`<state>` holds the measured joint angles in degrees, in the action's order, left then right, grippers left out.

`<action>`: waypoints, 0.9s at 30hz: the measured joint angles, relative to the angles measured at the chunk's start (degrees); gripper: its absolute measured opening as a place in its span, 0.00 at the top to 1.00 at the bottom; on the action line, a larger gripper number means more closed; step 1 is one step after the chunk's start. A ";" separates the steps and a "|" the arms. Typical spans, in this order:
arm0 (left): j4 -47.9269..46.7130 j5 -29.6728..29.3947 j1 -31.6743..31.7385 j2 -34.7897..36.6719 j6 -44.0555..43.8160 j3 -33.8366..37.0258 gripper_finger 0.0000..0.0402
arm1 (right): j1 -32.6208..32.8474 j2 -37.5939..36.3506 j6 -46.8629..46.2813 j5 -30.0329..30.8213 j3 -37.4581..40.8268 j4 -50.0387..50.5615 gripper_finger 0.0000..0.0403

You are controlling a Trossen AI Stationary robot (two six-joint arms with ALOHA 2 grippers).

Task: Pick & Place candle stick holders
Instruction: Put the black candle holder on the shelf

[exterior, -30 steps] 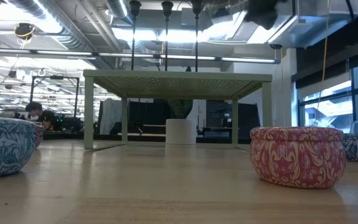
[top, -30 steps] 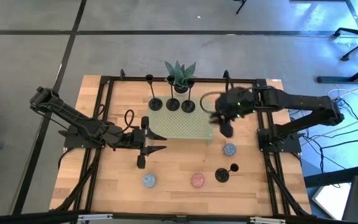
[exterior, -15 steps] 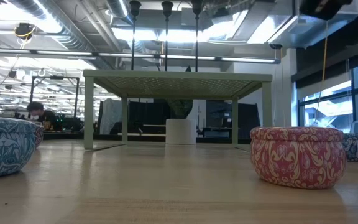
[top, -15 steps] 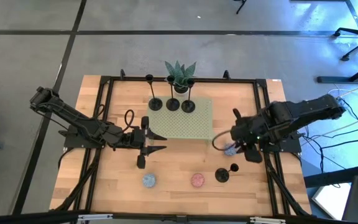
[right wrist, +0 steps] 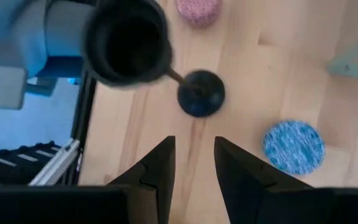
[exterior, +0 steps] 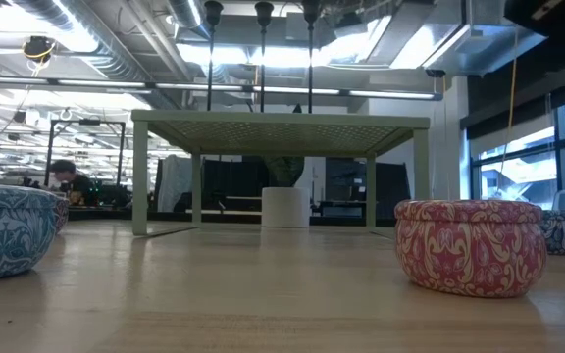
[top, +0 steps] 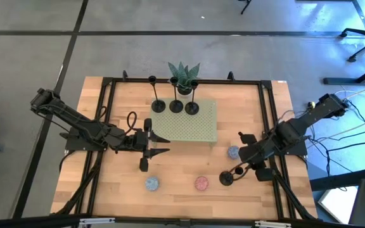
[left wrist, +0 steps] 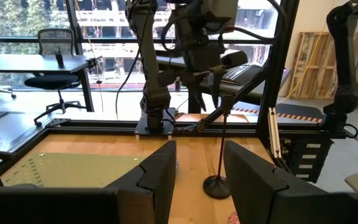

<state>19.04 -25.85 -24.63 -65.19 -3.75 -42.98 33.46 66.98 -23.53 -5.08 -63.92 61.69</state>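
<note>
Three candle stick holders stand in a row on the far edge of the pale green rack, in front of a potted plant. The fourth holder stands alone on the wooden surface at the near right, between a pink tin and the right claw. The right claw hangs just right of this holder's cup, touching nothing, its fingers a little apart. Its wrist view looks straight down on the cup and round base, with a blue tin nearby. The left claw waits over the surface left of the rack, fingers slightly parted and empty; its wrist view alone shows the lone holder upright from the side. The low view shows the three stems above the rack top and the pink tin close by; a person sits far off. No writing can be read
</note>
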 joint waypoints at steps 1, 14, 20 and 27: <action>-0.02 0.00 0.01 0.00 0.00 -0.01 0.68 | 0.52 0.00 0.31 0.06 0.22 -0.72 0.72; 0.00 0.00 -0.01 -0.02 0.00 -0.02 0.68 | 7.25 -9.80 -0.69 10.14 15.59 -13.49 0.72; -0.02 0.00 -0.01 0.00 0.00 -0.01 0.68 | 7.47 -18.58 -1.13 18.68 26.42 -28.73 0.72; 0.01 0.00 -0.01 0.00 0.00 -0.02 0.68 | 7.47 -18.10 3.32 19.02 31.62 -47.16 0.72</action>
<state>19.05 -25.85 -24.64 -65.19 -3.75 -43.00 40.93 48.88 -20.21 13.93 -32.29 14.53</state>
